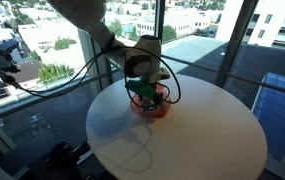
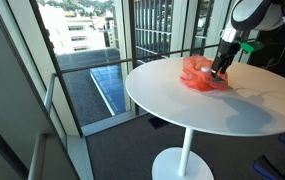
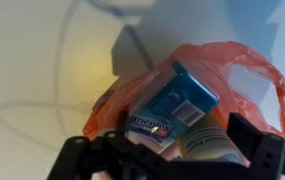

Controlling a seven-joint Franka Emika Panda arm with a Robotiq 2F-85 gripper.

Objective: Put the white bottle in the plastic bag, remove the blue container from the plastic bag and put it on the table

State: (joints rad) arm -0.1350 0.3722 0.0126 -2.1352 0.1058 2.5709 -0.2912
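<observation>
A red plastic bag lies on the round white table and shows in both exterior views. In the wrist view a blue Mentos container lies in the bag's mouth, with a white bottle with a printed label right beside it. My gripper is down at the bag. It is open, with one dark finger on each side of the two items. I cannot tell whether it touches them.
The shadow of a thin cable loops over the tabletop beside the bag. The table's edge is near, with glass walls and a railing around it. Bare tabletop lies on all sides of the bag.
</observation>
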